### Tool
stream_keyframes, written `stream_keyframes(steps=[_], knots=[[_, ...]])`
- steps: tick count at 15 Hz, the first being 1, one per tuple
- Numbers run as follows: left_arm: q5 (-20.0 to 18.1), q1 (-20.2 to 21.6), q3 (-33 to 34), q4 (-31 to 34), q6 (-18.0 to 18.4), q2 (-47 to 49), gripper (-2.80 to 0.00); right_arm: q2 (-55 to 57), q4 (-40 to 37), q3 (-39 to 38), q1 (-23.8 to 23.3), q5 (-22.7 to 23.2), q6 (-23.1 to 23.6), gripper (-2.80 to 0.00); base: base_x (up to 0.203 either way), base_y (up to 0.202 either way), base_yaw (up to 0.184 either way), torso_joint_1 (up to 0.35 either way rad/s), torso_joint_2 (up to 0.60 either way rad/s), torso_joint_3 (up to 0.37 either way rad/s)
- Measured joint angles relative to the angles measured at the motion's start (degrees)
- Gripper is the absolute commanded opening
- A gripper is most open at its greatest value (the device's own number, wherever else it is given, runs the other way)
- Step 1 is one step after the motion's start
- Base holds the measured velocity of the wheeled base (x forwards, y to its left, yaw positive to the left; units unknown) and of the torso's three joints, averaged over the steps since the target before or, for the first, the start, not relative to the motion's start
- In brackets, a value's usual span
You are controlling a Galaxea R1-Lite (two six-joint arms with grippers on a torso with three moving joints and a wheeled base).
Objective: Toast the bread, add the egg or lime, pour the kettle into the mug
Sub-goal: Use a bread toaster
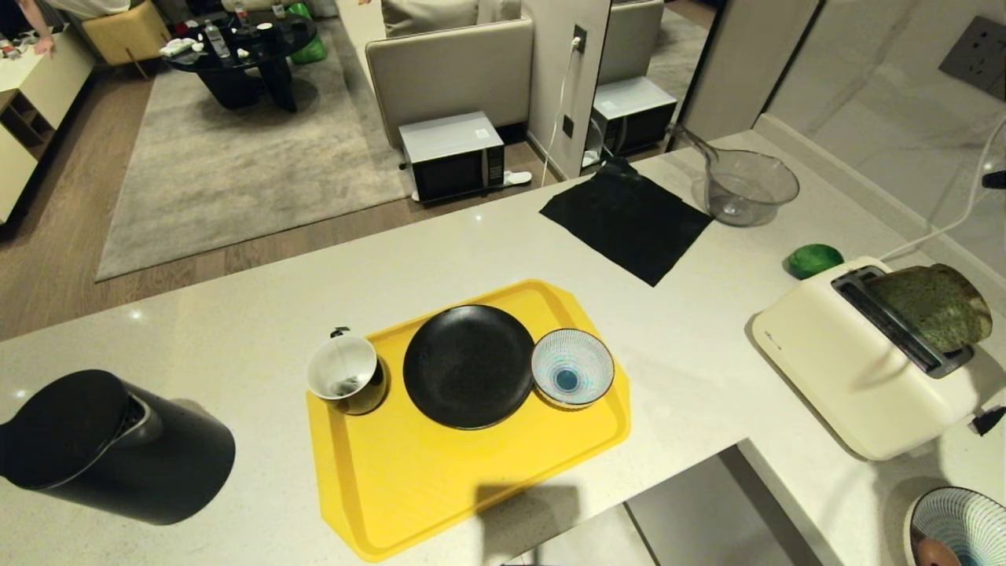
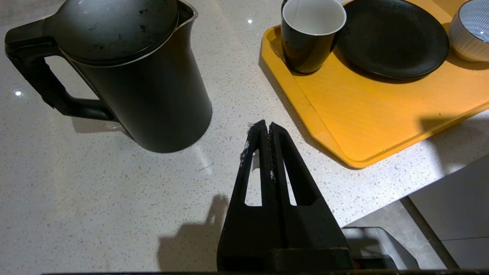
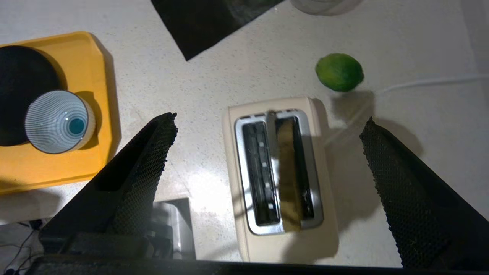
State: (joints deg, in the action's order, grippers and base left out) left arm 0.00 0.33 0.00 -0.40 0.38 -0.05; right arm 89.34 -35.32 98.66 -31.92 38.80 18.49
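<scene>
My right end effector (image 3: 267, 152) hangs spread wide above the cream toaster (image 3: 282, 179), nothing between us; the greenish bread slice (image 3: 288, 172) fills one slot, the other gapes empty. The round green lime (image 3: 339, 71) lies apart beyond it on bare speckled counter (image 3: 214, 84). The yellow plastic tray (image 3: 99, 114) crowds one side.

tray (image 1: 409, 487): yellow, on surface (image 1: 236, 330) | plate (image 1: 468, 366), striped bowl (image 1: 572, 368): on tray | toaster (image 1: 833, 377): right | black cloth (image 1: 629, 222), glass jug (image 1: 743, 187): behind
</scene>
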Motion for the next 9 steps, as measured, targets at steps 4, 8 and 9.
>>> stream_keyframes(steps=[4,8,9], knots=[[0.00,0.00,0.00,-0.01,-0.02,0.00,-2.80,-2.09,0.04,-3.26,-4.58,-0.08,0.08,-2.80,0.000,0.000,0.000,0.000,0.00,0.000],[0.00,0.00,0.00,0.00,0.00,0.00,-2.80,-3.19,2.42,-7.34,-8.74,-0.41,0.35,-2.80,0.000,0.000,0.000,0.000,0.00,0.000],[0.00,0.00,0.00,-0.02,-0.01,0.00,-2.80,-3.54,4.34,-9.74,-9.85,-0.57,0.44,-2.80,0.000,0.000,0.000,0.000,0.00,0.000]])
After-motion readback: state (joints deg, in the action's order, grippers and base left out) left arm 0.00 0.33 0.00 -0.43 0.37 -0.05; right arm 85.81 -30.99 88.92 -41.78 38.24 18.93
